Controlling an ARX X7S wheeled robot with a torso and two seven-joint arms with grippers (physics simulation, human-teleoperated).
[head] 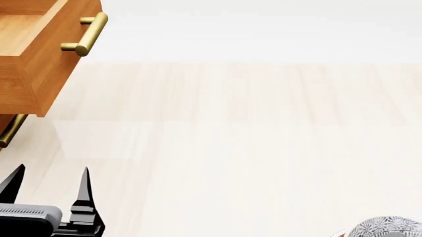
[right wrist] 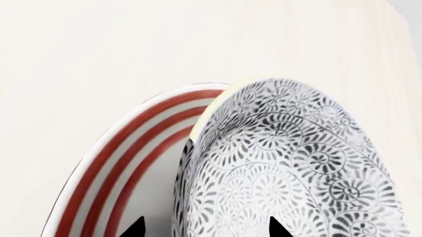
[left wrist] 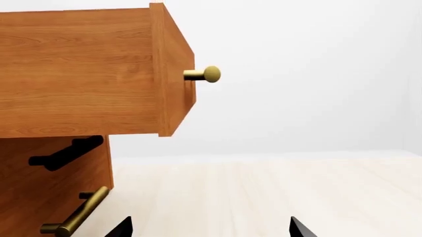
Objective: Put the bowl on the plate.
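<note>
Left gripper [head: 49, 180] was held low over the pale worktop [head: 250, 133], jaws parted, nothing held | right gripper [right wrist: 204, 228] jaws spread at the bowl [right wrist: 290, 168], grasp not discernible | bowl seen over the plate [right wrist: 125, 158] | wooden drawer [head: 39, 54] open at worktop's left edge.

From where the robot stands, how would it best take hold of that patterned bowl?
By the rim, I'd guess: one finger inside the bowl, one outside, coming from above. It is deep and round, probably too wide to span, and it overlaps the plate, so a low side approach looks awkward. The right hand is nearest.
</note>
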